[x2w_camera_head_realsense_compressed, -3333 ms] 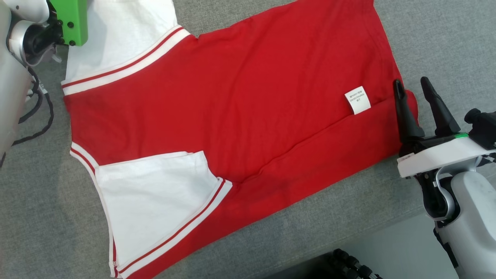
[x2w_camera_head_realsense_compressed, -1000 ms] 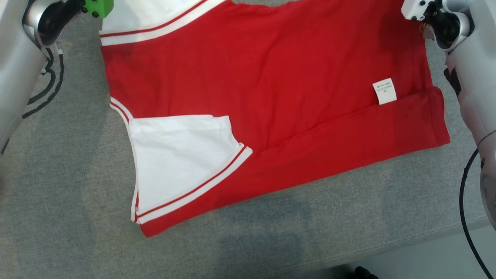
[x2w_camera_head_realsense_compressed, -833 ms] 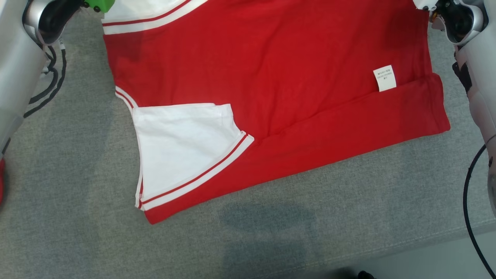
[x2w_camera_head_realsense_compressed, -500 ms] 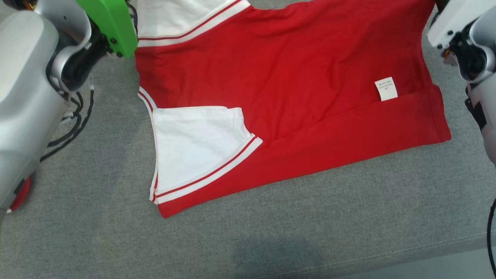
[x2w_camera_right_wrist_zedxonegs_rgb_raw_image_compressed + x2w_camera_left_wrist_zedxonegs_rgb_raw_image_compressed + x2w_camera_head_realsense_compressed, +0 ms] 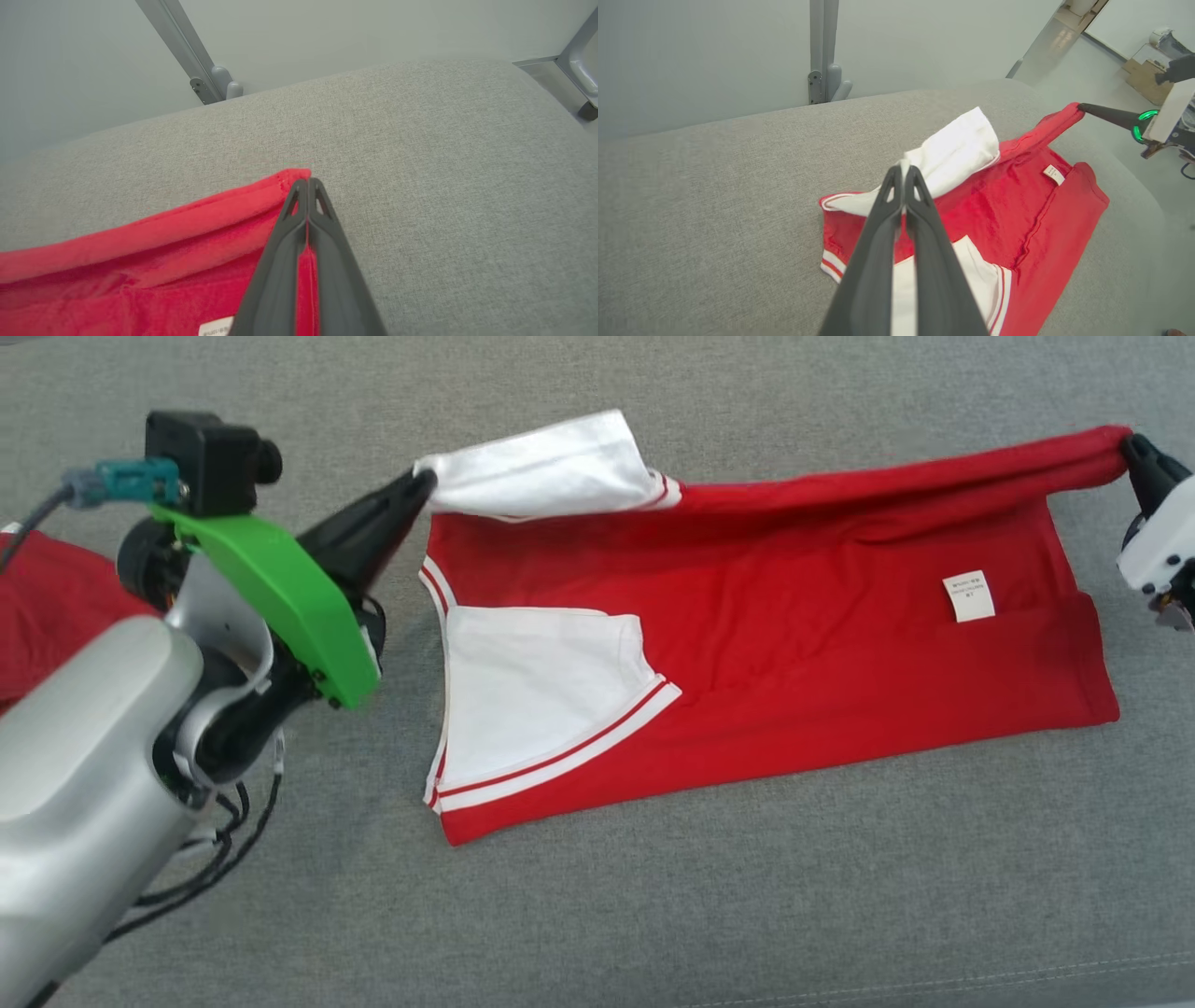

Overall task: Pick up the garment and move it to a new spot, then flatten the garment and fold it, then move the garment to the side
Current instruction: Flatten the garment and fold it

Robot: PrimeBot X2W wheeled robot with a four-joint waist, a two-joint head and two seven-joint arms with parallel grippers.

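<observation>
The garment (image 5: 803, 644) is a red shirt with white sleeves, lying on the grey cushion, its far long edge lifted and pulled toward me. My left gripper (image 5: 422, 483) is shut on the far white sleeve (image 5: 551, 467), and the pinch appears again in the left wrist view (image 5: 904, 169). At the far right corner my right gripper (image 5: 1128, 446) is shut on the red hem (image 5: 285, 182). The near white sleeve (image 5: 532, 686) lies folded onto the red body. A white care label (image 5: 968, 595) faces up near the right end.
The grey cushion (image 5: 747, 896) stretches wide in front of the garment. Another red cloth (image 5: 37, 607) lies at the left edge behind my left arm. Grey metal posts (image 5: 822, 51) stand behind the cushion's far side. Bare floor (image 5: 1111, 70) lies off to the right.
Both grippers have lifted the garment's far edge and drawn it toward me, folding it over the body. The head camera has tilted, bringing the far cushion into view.
</observation>
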